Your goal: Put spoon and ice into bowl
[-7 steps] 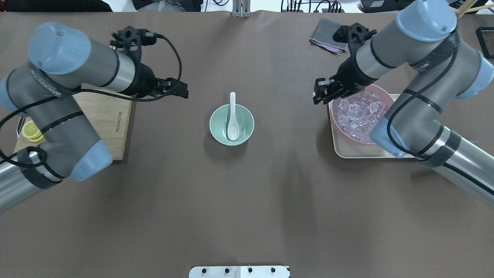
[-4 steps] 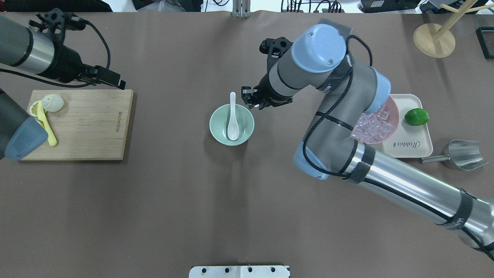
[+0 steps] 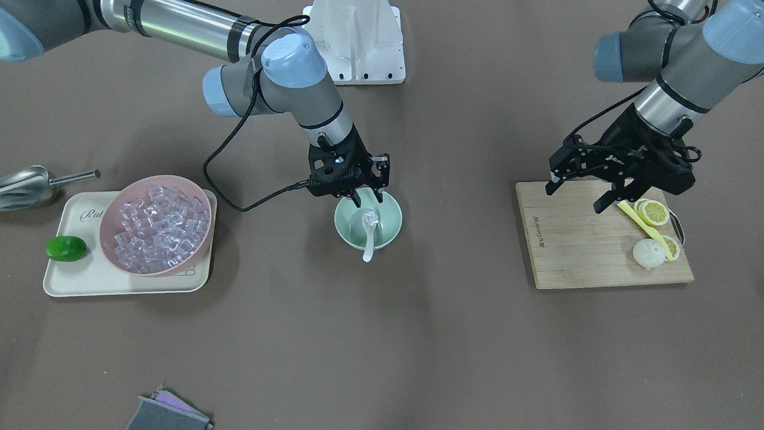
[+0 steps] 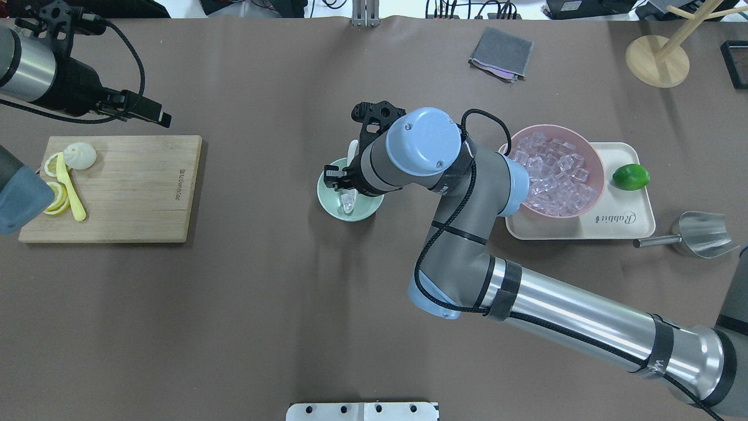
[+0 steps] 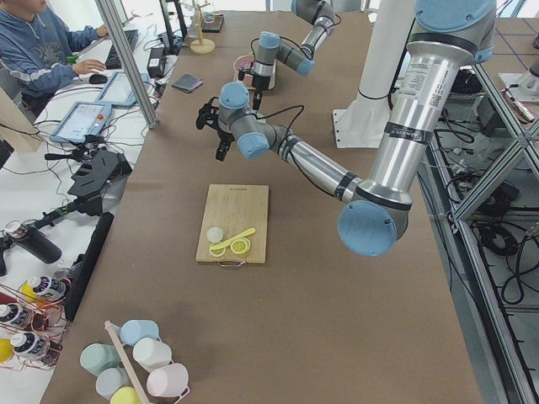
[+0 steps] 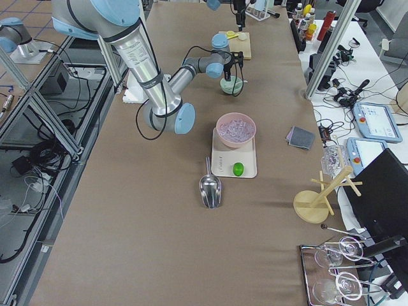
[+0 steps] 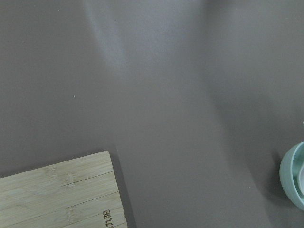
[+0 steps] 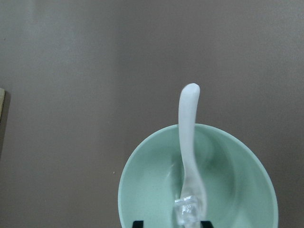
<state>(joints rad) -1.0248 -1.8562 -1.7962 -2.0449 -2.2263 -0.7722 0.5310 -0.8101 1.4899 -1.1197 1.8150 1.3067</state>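
Spoon [image 3: 367, 239], white and glossy, lies in the mint-green bowl [image 3: 345, 230] at the middle of the brown table. Its scoop is down inside, and its short handle leans over the rim on the side away from the robot. One clear ice cube [image 3: 370, 216] rests in the scoop.

The right gripper [image 3: 368, 199] hangs just above the bowl and points down. Its jaws stand apart, wider than the cube, and hold nothing. In the right wrist view the cube [image 8: 188, 209] sits low in the picture, on the spoon [image 8: 188, 128].

The left gripper [image 3: 576, 195] hovers toward the far side of the wooden cutting board [image 3: 582, 254], well apart from the bowl. Its jaws are wide open and empty. On the board lie lemon slices [image 3: 652, 212], a long yellow spoon [image 3: 635, 219] and a small round white lump [image 3: 649, 254].

On the robot's right a cream tray [image 3: 89, 282] carries a pink bowl [image 3: 156, 177] heaped with more ice [image 3: 156, 228], and a lime [image 3: 65, 248] beside it. A metal scoop [image 3: 24, 182] lies on the table just beside the tray. A folded grey cloth [image 4: 501, 52] lies near the table's far edge.
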